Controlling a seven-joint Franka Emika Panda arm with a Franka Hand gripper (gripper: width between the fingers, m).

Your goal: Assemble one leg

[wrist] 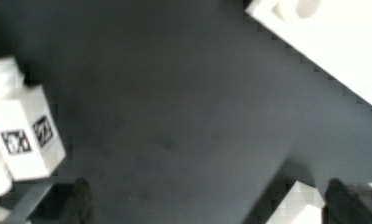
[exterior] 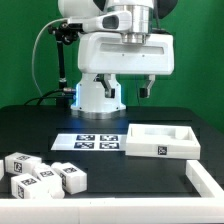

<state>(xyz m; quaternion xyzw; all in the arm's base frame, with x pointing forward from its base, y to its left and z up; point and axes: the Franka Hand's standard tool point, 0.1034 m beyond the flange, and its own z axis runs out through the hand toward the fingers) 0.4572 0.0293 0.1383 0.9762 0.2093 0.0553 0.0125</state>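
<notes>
Fingers spread and empty, the tool (exterior: 127,91) hangs high over the black surface (exterior: 40,125), apparently poised to descend. The tagged legs (exterior: 40,175) sit clustered at the exterior view's lower left, well apart from the tray-like panel (exterior: 160,140), likely for clear access.

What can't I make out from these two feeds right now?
- Exterior view: legs, lowest blocks partly hidden by the white rail; tags too small to read.
- Exterior view: white part, cut by the right edge.
- Wrist view: leg, blurred, partly off frame.
- Wrist view: white shape, blurred, unidentifiable.
</notes>
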